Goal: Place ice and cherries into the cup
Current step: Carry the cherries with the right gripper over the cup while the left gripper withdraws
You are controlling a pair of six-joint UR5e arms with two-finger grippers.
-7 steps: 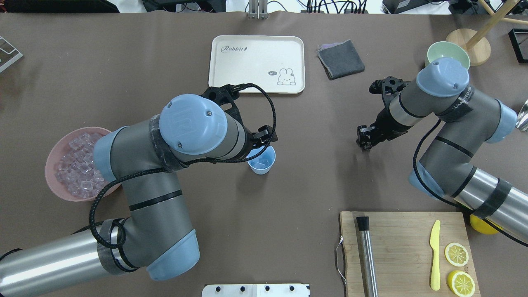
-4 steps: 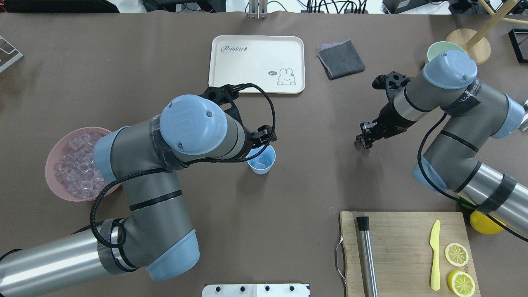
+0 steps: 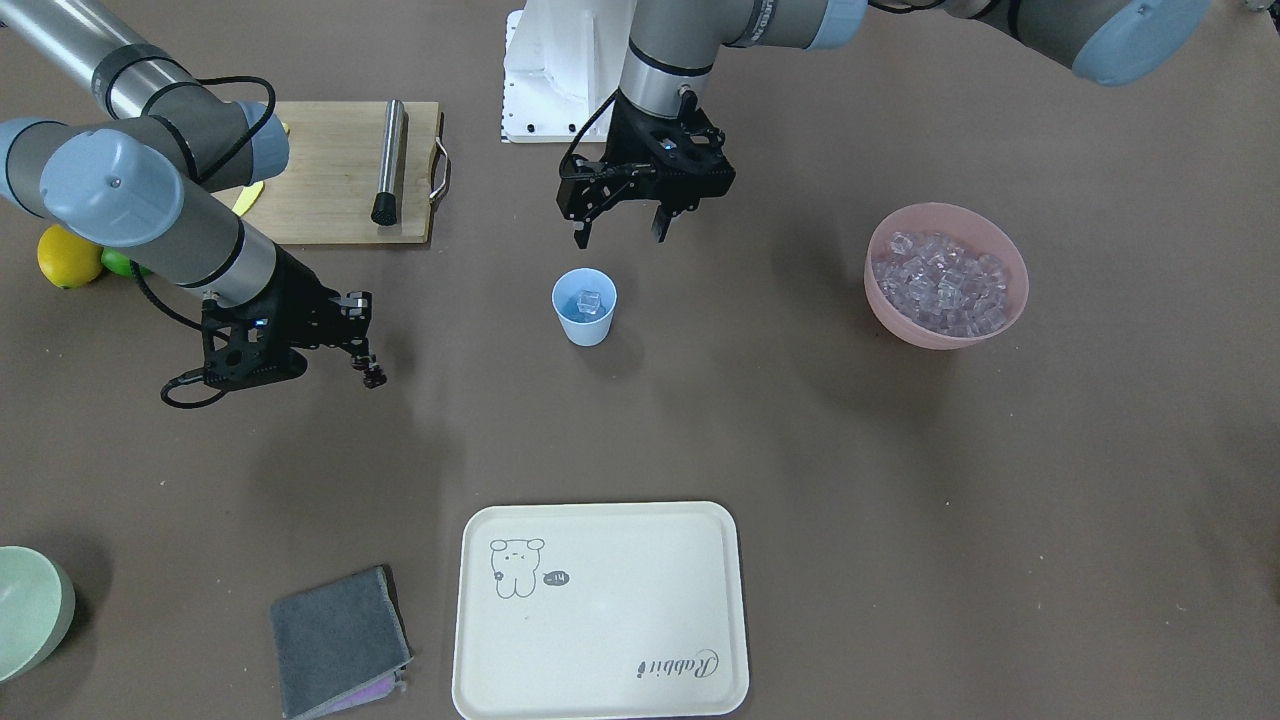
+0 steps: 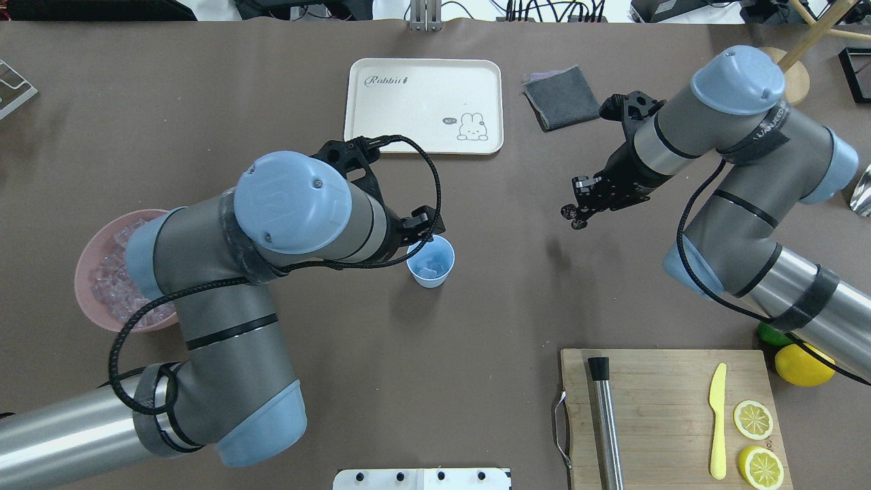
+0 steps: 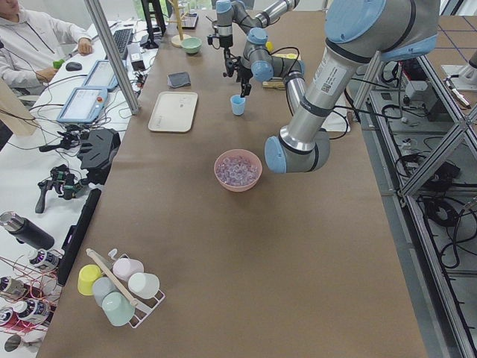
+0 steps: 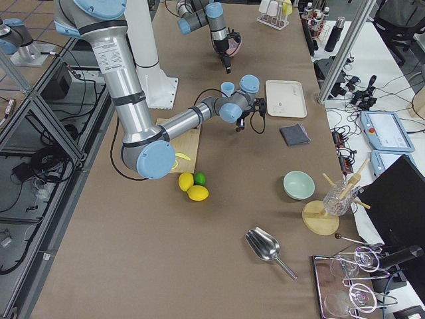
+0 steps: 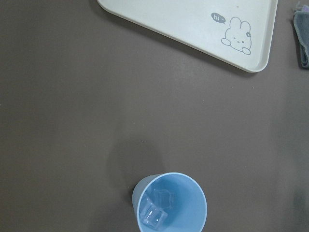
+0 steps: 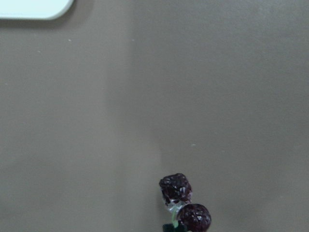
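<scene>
Two clear cubes of ice (image 7: 157, 212) already lie at the bottom of the cup (image 7: 170, 203), a small light-blue plastic tumbler, smooth-walled and tapering toward its base, standing upright on the matte brown table (image 3: 760, 400). So the ice half of the job looks begun and perhaps finished, though how many cubes are wanted cannot be told. The cherry half is not yet done. The left gripper (image 3: 620, 237) hangs just behind and above the cup on the robot's side, its two black fingers spread apart and holding nothing. Off to its own side sits the pink bowl (image 3: 930, 332), round and thick-rimmed, heaped with more of the same glassy, sharp-edged cubes. The right gripper (image 3: 366, 374) is well apart from the cup, above bare table, its fingers pinched together on the cherries (image 8: 175, 188). These are a pair of dark red, almost black, round fruits with a glossy, slightly pebbled skin, joined by a short pale green stem. What remains, by my reading, is to carry the cherries across over the cup's mouth and let them go.
</scene>
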